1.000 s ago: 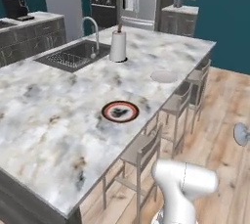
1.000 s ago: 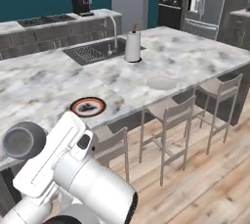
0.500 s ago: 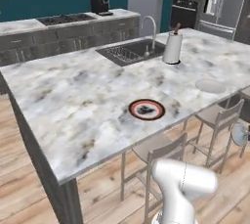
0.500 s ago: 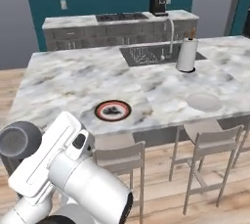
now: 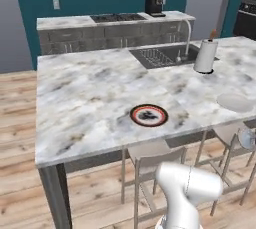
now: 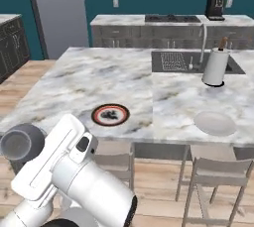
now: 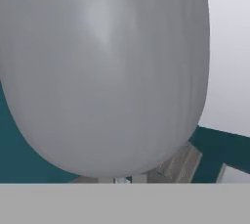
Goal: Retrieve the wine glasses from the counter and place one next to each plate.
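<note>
A smoky grey wine glass [image 7: 105, 71] looms right in front of the hand camera, its rounded bowl hiding my fingertips; my gripper is shut on it. The same glass [image 5: 246, 138] hangs at the right edge of the left base view and beside my arm in the right base view [image 6: 18, 143]. On the marble island [image 5: 80, 98] lie the red-rimmed plate with a dark centre [image 5: 149, 115] [image 6: 110, 114] and, further right, the plain off-white plate [image 5: 235, 102] [image 6: 215, 123]. The counter [image 5: 110, 20] over dark grey cabinets runs along the teal back wall.
A paper towel roll [image 6: 216, 66] stands by the island's sink [image 6: 183, 61] and faucet. Stools [image 5: 150, 159] [image 6: 214, 172] line the island's near side. A coffee machine [image 5: 155, 4] sits on the back counter. Wooden floor stretches to the left of the island.
The whole picture has swung: the base has driven around the island, so the plates now sit further right. The glass stays in my shut gripper.
</note>
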